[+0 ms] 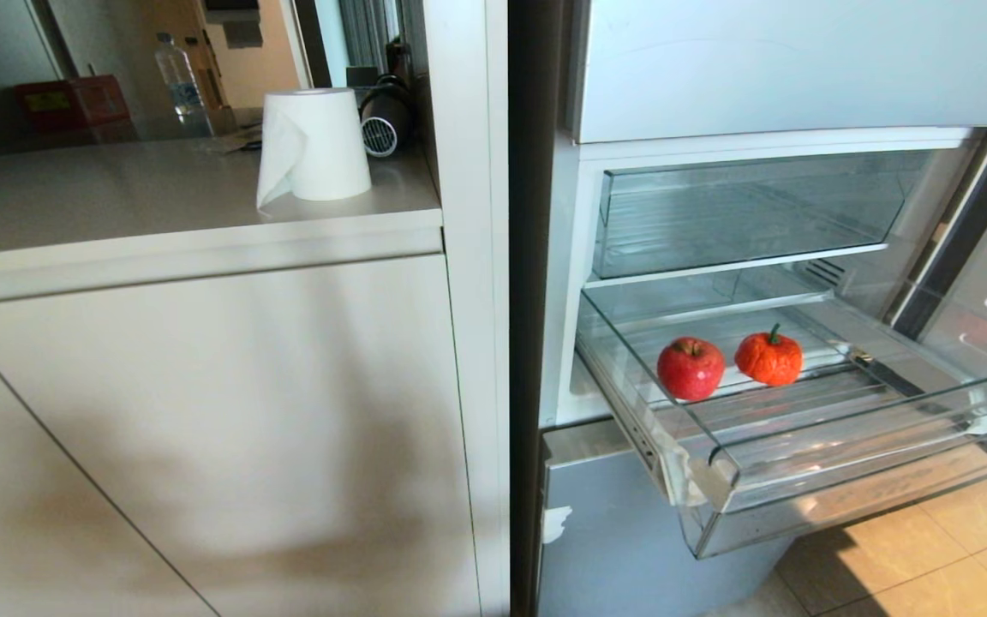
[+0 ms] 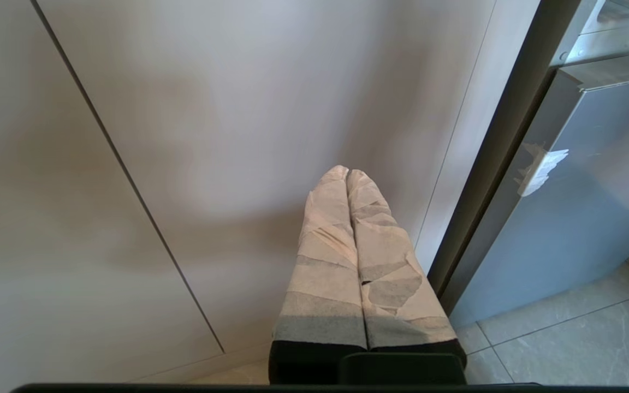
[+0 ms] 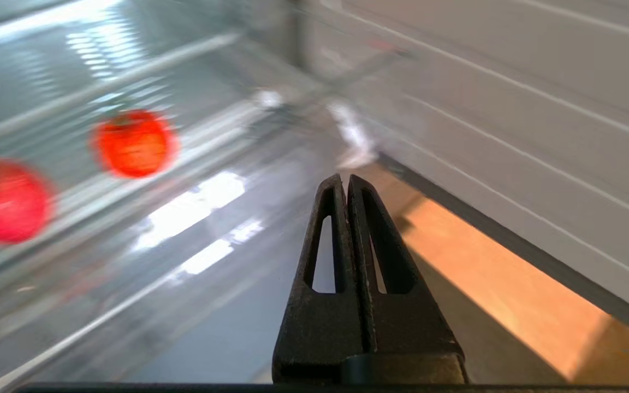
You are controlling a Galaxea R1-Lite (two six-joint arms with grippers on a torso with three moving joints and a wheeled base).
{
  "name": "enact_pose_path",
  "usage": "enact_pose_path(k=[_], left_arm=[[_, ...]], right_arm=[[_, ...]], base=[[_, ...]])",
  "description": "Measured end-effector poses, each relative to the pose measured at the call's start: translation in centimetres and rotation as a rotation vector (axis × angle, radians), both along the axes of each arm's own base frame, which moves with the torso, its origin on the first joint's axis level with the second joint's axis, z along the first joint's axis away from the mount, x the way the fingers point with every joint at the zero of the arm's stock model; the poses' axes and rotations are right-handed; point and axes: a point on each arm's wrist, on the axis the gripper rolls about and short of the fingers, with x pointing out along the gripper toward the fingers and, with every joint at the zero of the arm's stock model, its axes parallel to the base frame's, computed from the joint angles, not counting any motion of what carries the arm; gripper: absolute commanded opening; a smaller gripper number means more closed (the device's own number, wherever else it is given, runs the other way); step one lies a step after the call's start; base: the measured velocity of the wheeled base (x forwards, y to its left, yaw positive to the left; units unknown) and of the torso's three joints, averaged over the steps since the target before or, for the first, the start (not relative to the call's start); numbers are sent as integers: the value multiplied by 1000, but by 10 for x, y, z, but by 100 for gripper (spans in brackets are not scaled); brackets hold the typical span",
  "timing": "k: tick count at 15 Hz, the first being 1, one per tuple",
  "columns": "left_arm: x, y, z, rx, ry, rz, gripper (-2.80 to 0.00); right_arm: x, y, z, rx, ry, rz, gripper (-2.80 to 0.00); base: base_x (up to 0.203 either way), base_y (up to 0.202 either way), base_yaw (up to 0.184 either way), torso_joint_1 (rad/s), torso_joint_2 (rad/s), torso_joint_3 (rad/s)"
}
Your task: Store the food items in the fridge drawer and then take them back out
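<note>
Resting in pulled-out fridge drawer (image 1: 802, 480), red apple (image 1: 690, 368), orange fruit (image 1: 768, 359)

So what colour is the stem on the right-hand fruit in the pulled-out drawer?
Green, on an orange-red fruit; the head view shows it best.

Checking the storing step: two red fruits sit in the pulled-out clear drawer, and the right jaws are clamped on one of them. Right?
Not quite. Both fruits, the apple and its neighbour, lie free in the drawer. The right wrist view shows the right gripper shut on nothing, away from them.
</note>
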Motion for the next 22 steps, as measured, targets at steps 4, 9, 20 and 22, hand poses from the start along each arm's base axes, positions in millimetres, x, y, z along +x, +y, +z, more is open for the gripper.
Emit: enact_pose_path(k=[4, 9, 20, 22], left_arm=[[0, 0, 0, 0, 0, 0, -280], [0, 0, 0, 0, 0, 0, -280], [0, 0, 0, 0, 0, 0, -280], [0, 0, 0, 0, 0, 0, -280]], right_arm=[[-2, -14, -17, 47, 52, -52, -280], [24, -23, -44, 203, 185, 109, -280], [173, -33, -60, 264, 301, 344, -280], [204, -25, -59, 272, 288, 387, -280]], base=[[0, 0, 0, 0, 0, 0], [0, 0, 0, 0, 0, 0], [0, 0, 0, 0, 0, 0], [0, 0, 0, 0, 0, 0]])
